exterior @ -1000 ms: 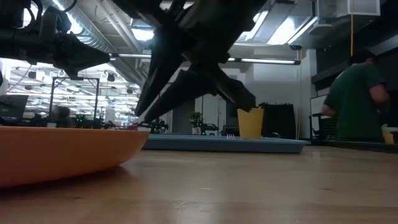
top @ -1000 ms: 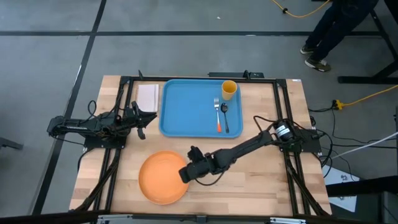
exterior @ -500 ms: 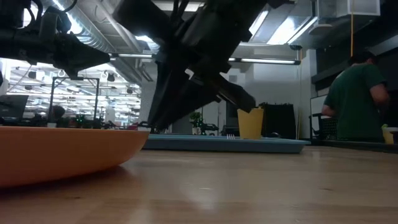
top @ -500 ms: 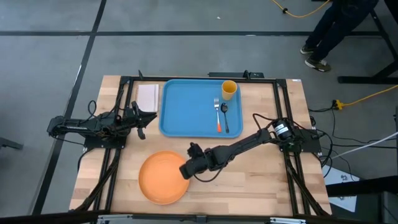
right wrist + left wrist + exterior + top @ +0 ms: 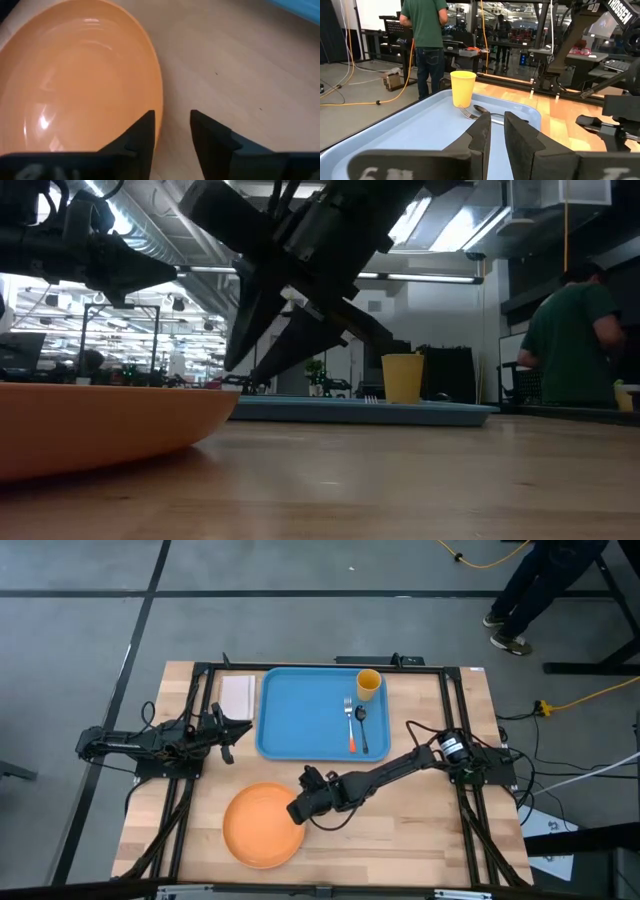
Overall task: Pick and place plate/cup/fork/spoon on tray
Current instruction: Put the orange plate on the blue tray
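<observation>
The tray (image 5: 310, 715), well beyond the right gripper (image 5: 299, 811), already carries the cup (image 5: 368, 684), fork (image 5: 351, 722) and spoon (image 5: 361, 724). Only the plate (image 5: 262, 826) remains on the table, its rim just beside the gripper's parted, empty fingers (image 5: 142, 135). The left gripper (image 5: 232, 732) waits beside the tray, nearly closed, holding nothing.

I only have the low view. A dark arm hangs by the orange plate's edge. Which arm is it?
Observer: The right one. The right gripper is at the plate's right edge; the left gripper waits beside the tray's left side.
Operator: Open or shut?
Observer: Open. In the right wrist view the plate's rim runs between its fingers, one over the plate, the other over bare table.
Operator: What's on the tray already?
Observer: The cup, fork and spoon, all at its right end.
</observation>
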`<state>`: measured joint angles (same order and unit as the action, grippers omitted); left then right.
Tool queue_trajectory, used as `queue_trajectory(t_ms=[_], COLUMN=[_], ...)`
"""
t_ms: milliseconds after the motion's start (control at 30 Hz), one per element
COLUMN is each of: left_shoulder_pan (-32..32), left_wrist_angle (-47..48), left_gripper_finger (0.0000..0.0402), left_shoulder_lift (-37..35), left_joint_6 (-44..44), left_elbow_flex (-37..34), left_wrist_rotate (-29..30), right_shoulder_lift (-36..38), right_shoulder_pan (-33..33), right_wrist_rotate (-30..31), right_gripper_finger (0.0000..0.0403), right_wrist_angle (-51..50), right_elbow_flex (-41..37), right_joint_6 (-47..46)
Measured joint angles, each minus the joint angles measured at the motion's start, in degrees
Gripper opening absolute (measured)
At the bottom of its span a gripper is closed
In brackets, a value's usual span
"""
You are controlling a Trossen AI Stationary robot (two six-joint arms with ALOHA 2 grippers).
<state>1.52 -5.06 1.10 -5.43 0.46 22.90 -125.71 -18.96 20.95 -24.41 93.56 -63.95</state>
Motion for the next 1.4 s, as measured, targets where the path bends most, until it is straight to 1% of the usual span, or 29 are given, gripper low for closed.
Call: queue_trajectory(t_ms=[133, 233, 500, 567, 667, 733, 833, 933, 967, 1067, 1133, 1300, 1400], left_shoulder_pan=[0.0, 0.0, 0.0, 0.0, 0.0, 0.0, 0.0, 0.0, 0.0, 0.0, 0.0, 0.0, 0.0], left_wrist_angle=[0.0, 0.0, -0.1, -0.2, -0.1, -0.1, -0.1, -0.1, -0.1, -0.1, -0.1, -0.1, -0.1], left_gripper_finger=[0.0047, 0.0047, 0.0047, 0.0047, 0.0047, 0.0047, 0.0047, 0.0047, 0.0047, 0.0047, 0.0047, 0.0047, 0.0047], left_shoulder_lift=[0.0, 0.0, 0.0, 0.0, 0.0, 0.0, 0.0, 0.0, 0.0, 0.0, 0.0, 0.0, 0.0], left_joint_6=[0.0, 0.0, 0.0, 0.0, 0.0, 0.0, 0.0, 0.0, 0.0, 0.0, 0.0, 0.0, 0.0], left_elbow_flex=[0.0, 0.0, 0.0, 0.0, 0.0, 0.0, 0.0, 0.0, 0.0, 0.0, 0.0, 0.0, 0.0], left_wrist_rotate=[0.0, 0.0, 0.0, 0.0, 0.0, 0.0, 0.0, 0.0, 0.0, 0.0, 0.0, 0.0, 0.0], right_shoulder_lift=[0.0, -0.1, -4.0, -4.5, -4.7, -4.7, -4.7, -4.7, -4.7, -4.2, -3.0, 1.5, 4.1], right_shoulder_pan=[0.5, 0.9, 1.5, 1.4, 1.4, 1.4, 1.4, 1.4, 1.4, 1.4, 1.4, 1.4, 1.7], right_wrist_rotate=[-0.9, -1.9, -7.5, -7.6, -7.6, -7.1, -4.9, -2.5, -2.2, -1.6, 0.2, 10.0, 16.9], right_gripper_finger=[0.0142, 0.0143, 0.0143, 0.0143, 0.0135, 0.0117, 0.0075, 0.0020, 0.0013, 0.0009, 0.0007, 0.0006, 0.0006], right_wrist_angle=[1.1, 1.4, 5.2, 5.2, 5.3, 5.7, 6.1, 6.8, 6.7, 6.1, 5.3, -1.0, -9.8], right_elbow_flex=[0.0, 0.0, -0.1, -0.1, -0.1, -0.1, -0.1, -0.1, 0.0, 0.0, 0.3, 3.0, 5.1], right_joint_6=[0.0, 0.0, 0.0, 0.0, 0.1, 0.1, 0.1, 0.2, 0.4, 0.8, 1.8, 6.0, 5.1])
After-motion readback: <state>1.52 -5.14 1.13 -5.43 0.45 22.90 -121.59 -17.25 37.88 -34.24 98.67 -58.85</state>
